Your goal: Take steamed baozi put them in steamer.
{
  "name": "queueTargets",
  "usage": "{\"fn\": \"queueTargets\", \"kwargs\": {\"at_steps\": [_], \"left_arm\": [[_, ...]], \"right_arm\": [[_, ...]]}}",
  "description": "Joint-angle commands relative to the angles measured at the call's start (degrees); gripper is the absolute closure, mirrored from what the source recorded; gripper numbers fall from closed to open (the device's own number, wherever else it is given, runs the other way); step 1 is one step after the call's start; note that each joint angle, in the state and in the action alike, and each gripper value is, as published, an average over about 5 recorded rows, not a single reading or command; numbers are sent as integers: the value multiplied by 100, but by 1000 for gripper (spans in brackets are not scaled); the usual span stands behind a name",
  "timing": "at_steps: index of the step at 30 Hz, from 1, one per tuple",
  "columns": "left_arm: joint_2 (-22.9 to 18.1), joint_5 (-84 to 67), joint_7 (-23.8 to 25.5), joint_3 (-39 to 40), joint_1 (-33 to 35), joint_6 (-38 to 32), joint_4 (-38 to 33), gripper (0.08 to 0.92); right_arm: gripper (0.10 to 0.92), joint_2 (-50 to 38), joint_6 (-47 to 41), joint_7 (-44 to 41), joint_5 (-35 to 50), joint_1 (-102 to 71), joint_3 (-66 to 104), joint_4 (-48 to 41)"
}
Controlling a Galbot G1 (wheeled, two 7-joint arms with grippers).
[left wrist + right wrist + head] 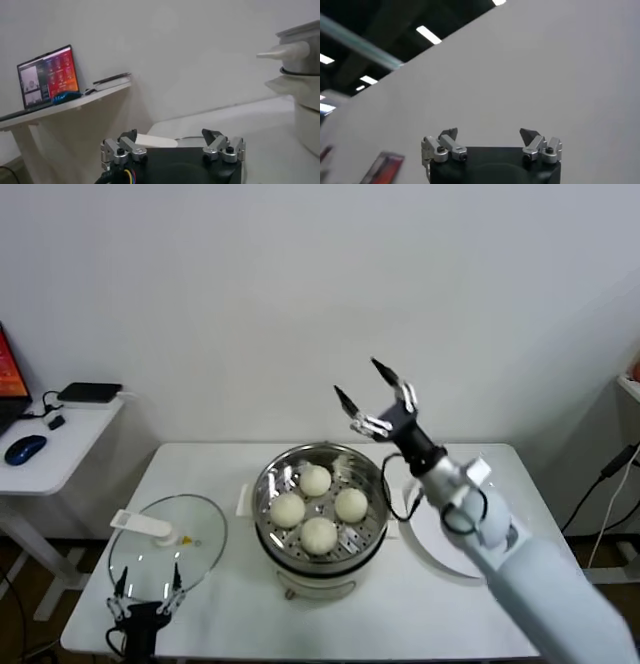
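Four small, round, off-white steamed baozi lie on the perforated tray inside the round, shiny stainless-steel steamer (pixel 322 529), which stands at the centre of the head view on the white rectangular table (pixel 240 619). The buns form a diamond: the rear baozi (pixel 315 480), the left baozi (pixel 288 510), the right baozi (pixel 350 505) and the front baozi (pixel 319 535), each just beside its neighbours. A white side handle of the steamer (pixel 284 51) projects at the upper right of the left wrist view.

The right gripper (pixel 372 391) is raised above and behind the steamer's right rim, in the upper centre of the head view, its fingers spread wide and holding nothing; the right wrist view (pixel 490 136) shows the same parted fingers against a plain wall. A flat white plate (pixel 430 554) lies on the table right of the steamer, partly covered by the right arm.

The round glass lid with a white handle (pixel 168 542) rests on the table at the lower left. The left gripper (pixel 147 589) sits at the lid's near edge, at the bottom left of the head view, fingers spread and empty (pixel 172 140).

A white side desk (pixel 55 449) at the far left carries a blue computer mouse (pixel 24 449) and an open laptop (pixel 47 75).
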Motion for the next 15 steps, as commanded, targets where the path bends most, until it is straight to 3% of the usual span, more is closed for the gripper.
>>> {"fn": "queueTargets", "kwargs": {"at_steps": [1,15], "left_arm": [[-250,-8,-14,13,27,-48,-41,177],[-280,-14,-43,64,52,-10,-163,177]], "right_arm": [[203,1605,1815,-180,-679,-5934,2402,-199],[203,1863,1846,245,-885,-6456,2209,129]]}}
